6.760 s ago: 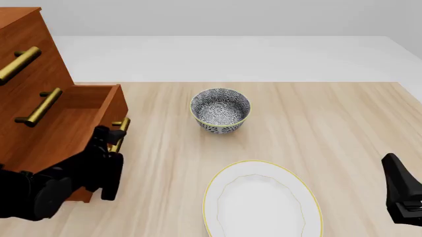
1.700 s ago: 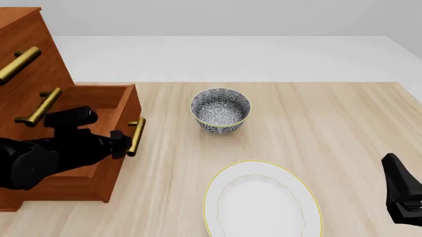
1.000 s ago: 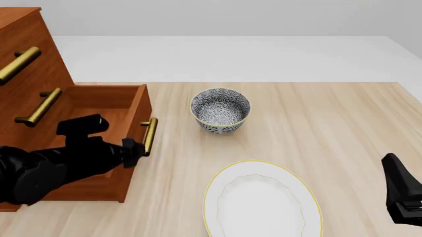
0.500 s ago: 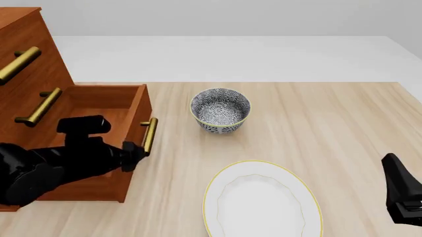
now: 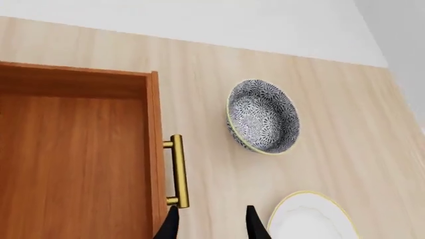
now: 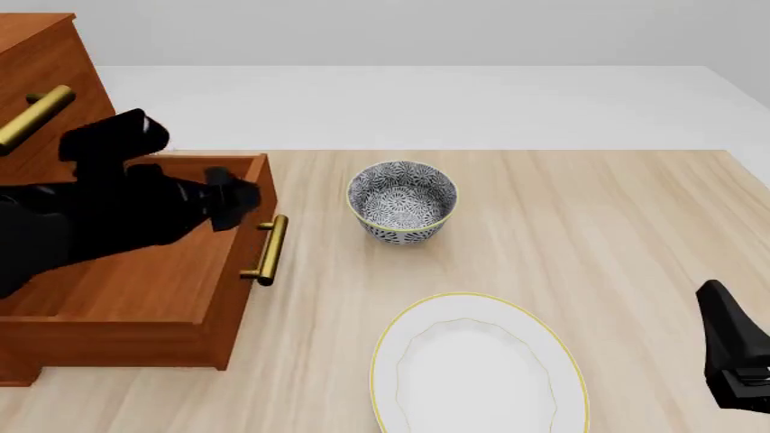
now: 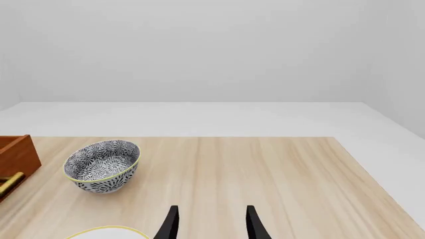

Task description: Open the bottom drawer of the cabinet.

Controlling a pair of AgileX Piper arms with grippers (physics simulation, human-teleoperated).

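The cabinet [image 6: 49, 63] stands at the table's far left. Its bottom drawer [image 6: 132, 289] is pulled well out toward the table's middle, and its brass bar handle [image 6: 267, 251] is free. My left gripper [image 6: 234, 192] hangs above the drawer's far right corner, open and empty. In the left wrist view the drawer's inside [image 5: 73, 164], the handle [image 5: 179, 172] and the two spread fingertips [image 5: 169, 226] show. My right gripper [image 7: 211, 226] is open, low at the table's near right.
A patterned bowl [image 6: 402, 202] stands right of the drawer front, a short way from the handle. A white plate with a yellow rim [image 6: 479, 365] lies near the front edge. The left arm's black body [image 6: 72, 225] hides the middle drawer.
The drawer slid further out over the earlier frames. In the last half second my left gripper left the handle and rose up and back over the drawer. The right arm stayed still.
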